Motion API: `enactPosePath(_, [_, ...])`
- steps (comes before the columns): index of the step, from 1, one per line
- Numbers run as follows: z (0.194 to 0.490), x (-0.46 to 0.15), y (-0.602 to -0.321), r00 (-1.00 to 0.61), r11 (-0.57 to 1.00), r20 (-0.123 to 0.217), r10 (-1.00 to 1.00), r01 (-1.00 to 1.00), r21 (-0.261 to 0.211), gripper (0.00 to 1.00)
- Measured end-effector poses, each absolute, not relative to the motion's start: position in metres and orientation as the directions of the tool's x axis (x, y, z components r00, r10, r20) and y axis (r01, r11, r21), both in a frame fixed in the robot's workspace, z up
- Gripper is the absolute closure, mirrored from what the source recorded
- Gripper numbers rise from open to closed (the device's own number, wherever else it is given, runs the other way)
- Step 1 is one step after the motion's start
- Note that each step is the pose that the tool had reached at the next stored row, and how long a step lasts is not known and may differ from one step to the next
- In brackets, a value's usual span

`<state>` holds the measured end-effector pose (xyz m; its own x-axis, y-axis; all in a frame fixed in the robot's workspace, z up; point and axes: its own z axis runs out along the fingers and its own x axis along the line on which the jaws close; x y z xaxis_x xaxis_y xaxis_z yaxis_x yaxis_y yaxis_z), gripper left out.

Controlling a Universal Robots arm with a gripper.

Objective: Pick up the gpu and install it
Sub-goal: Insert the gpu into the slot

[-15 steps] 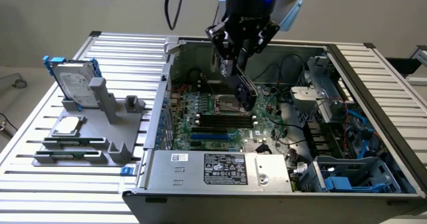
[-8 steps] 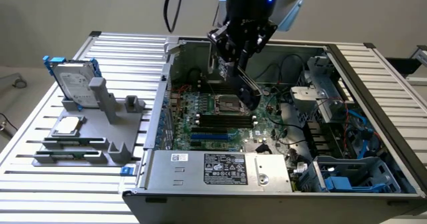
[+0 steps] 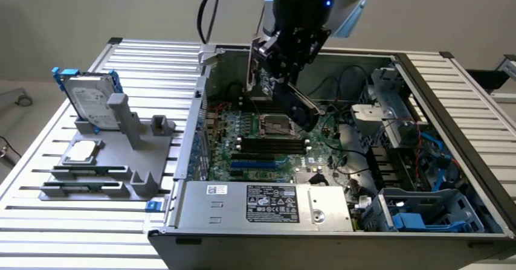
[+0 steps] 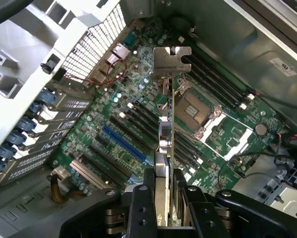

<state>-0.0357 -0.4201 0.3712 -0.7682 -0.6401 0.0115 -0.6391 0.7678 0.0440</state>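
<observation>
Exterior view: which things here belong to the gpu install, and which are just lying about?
Job in hand:
gpu, clamped in the gripper
motherboard
computer case

Lying about:
hard drive with blue rails
memory sticks
grey holder

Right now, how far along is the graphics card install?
Pickup looks done: the gripper is shut on the graphics card, holding it over the motherboard inside the open computer case. Seating is left: the card appears to hang above the board, and the blue slot is empty.
</observation>
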Motion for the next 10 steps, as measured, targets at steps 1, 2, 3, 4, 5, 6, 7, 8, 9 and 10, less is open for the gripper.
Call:
enactPosePath(1, [0.3705,-0.0356,-0.4201,-0.757,0.757,0.010,-0.653,-0.652,0.046,0.74])
enactPosePath(2, [0.3696,-0.0356,-0.4201,-0.744,0.743,0.008,-0.668,-0.667,0.047,0.74])
enactPosePath(3, [0.3688,-0.0357,-0.4201,-0.732,0.731,0.007,-0.681,-0.680,0.049,0.74])
enactPosePath(4, [0.3681,-0.0356,-0.4201,-0.719,0.719,0.005,-0.695,-0.694,0.050,0.74])
enactPosePath(5, [0.3673,-0.0356,-0.4201,-0.707,0.706,0.004,-0.707,-0.706,0.052,0.74])
enactPosePath(6, [0.3665,-0.0356,-0.4201,-0.694,0.693,0.002,-0.720,-0.719,0.053,0.74])
enactPosePath(7, [0.3658,-0.0357,-0.4201,-0.681,0.680,0.001,-0.732,-0.731,0.054,0.74])
enactPosePath(8, [0.3650,-0.0357,-0.4201,-0.667,0.666,-0.001,-0.745,-0.744,0.055,0.74])
enactPosePath(9, [0.3642,-0.0356,-0.4201,-0.654,0.653,-0.003,-0.756,-0.755,0.056,0.74])
enactPosePath(10, [0.3634,-0.0356,-0.4201,-0.639,0.638,-0.004,-0.769,-0.768,0.058,0.74])
